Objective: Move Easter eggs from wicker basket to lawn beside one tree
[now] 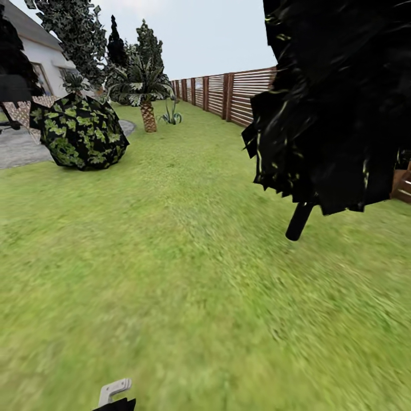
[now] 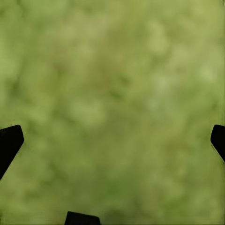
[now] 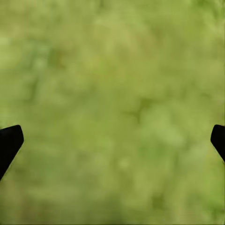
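Note:
The lawn (image 1: pixel 188 274) of mottled green grass spreads ahead of me in the head view. A tree's blackish canopy (image 1: pixel 337 103) of flat leaf patches hangs close at the right, with a short dark piece of trunk (image 1: pixel 299 221) under it. The three Easter eggs and the wicker basket are out of view. My left gripper (image 2: pixel 112 140) is open over blurred grass, its dark fingertips (image 2: pixel 10 140) far apart. My right gripper (image 3: pixel 112 140) is also open over grass with nothing between its fingertips (image 3: pixel 10 139). A grey part of my left arm (image 1: pixel 114 391) pokes in at the bottom edge.
A round leafy bush (image 1: pixel 77 132) stands at the left beside the grey gravel patio (image 1: pixel 20 149). A palm (image 1: pixel 147 108) with a scaly trunk rises behind it. The brown slat fence (image 1: pixel 234 94) runs along the right, and the white house (image 1: pixel 40 57) is at the far left.

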### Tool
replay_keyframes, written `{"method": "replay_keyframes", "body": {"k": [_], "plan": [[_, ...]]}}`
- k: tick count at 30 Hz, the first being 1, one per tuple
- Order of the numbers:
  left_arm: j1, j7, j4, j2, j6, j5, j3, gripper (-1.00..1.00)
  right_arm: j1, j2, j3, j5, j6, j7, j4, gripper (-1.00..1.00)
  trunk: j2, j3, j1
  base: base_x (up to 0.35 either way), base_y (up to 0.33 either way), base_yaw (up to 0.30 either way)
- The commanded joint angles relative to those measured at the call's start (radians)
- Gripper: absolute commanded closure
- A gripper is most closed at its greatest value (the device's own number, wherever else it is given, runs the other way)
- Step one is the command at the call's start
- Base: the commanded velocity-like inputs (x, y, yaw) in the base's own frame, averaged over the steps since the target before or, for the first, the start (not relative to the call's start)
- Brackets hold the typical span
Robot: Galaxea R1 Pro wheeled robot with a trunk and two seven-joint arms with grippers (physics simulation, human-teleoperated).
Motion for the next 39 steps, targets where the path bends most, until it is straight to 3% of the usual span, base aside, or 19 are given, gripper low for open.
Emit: {"method": "replay_keyframes", "body": {"k": [1, 10, 39], "plan": [[0.0, 0.0, 0.0, 0.0, 0.0, 0.0, 0.0, -1.0, 0.0, 0.0, 0.0, 0.0, 0.0, 0.0, 0.0, -1.0, 0.0, 0.0, 0.0, 0.339, 0.0, 0.295], [0.0, 0.0, 0.0, 0.0, 0.0, 0.0, 0.0, -1.0, 0.0, -0.002, 0.0, 0.0, 0.0, 0.0, 0.0, -1.0, 0.0, 0.0, 0.0, 0.339, 0.0, 0.24], [0.0, 0.0, 0.0, 0.0, 0.0, 0.0, 0.0, -1.0, 0.0, -0.004, 0.0, 0.0, 0.001, 0.002, -0.001, -1.0, 0.0, 0.0, 0.0, 0.339, 0.0, 0.004]]}}
